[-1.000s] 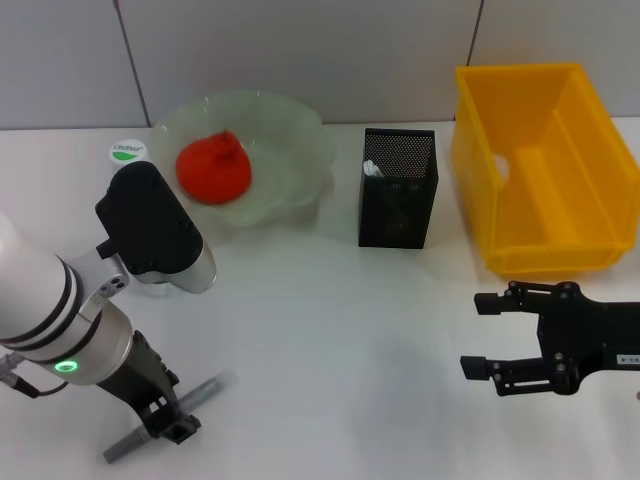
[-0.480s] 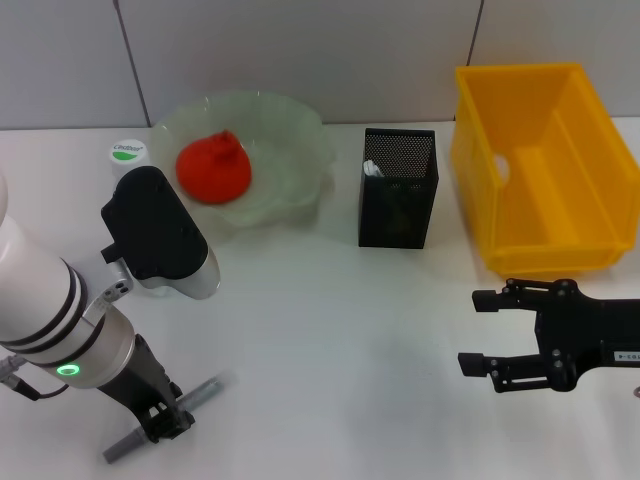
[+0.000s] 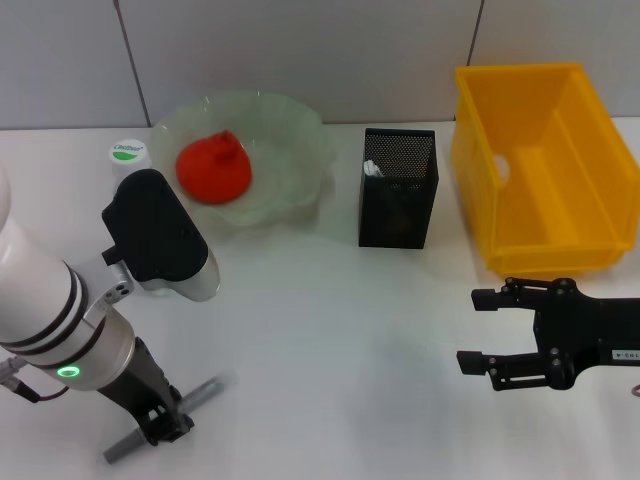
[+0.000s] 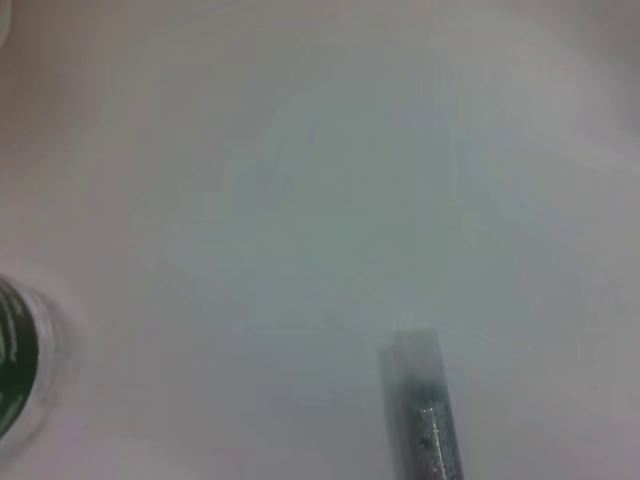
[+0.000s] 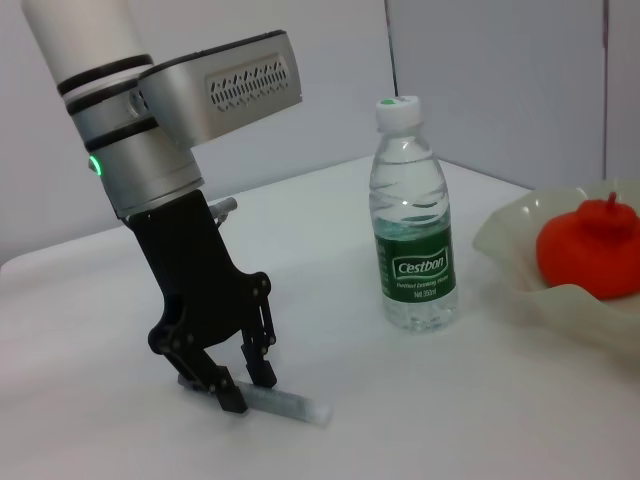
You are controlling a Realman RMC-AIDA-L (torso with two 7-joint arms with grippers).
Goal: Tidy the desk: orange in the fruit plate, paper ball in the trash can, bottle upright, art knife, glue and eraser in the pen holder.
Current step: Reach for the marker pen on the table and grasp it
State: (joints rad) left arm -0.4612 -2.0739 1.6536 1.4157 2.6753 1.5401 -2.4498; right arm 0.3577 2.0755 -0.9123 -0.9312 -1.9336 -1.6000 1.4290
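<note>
Roughly, by item:

Desk [image 3: 330, 330]: white, smooth, matte. Backed by pale grey wall panels [image 3: 300, 50] w/ dark seams.

Fruit plate [image 3: 290, 150]: translucent pale green, wavy rim, at 11 o'clock on desk. Holds orange [image 3: 214, 167], red-orange, rounded w/ small peak.

Bottle [image 5: 413, 220]: clear plastic, ribbed, green label, white cap; upright, just beside plate at its 9 o'clock, partly behind left arm in head view.

Pen holder [image 3: 398, 187]: black wire mesh, square, at 12 o'clock centre. White item inside, cannot ID.

Trash can [image 3: 545, 170]: yellow plastic bin, rectangular, glossy, at 1 o'clock.

Art knife [image 3: 160, 420]: grey slim bar, lying flat at 7 o'clock near desk edge.

Left gripper [image 5: 240, 385]: black, pointing down at the knife; fingers straddle the bar w/ tips at desk level, on or just beside it, cannot tell if clamped.

Right gripper [image 3: 478, 330]: black, at 4 o'clock below trash can, fingers spread apart, holding nothing.
</note>
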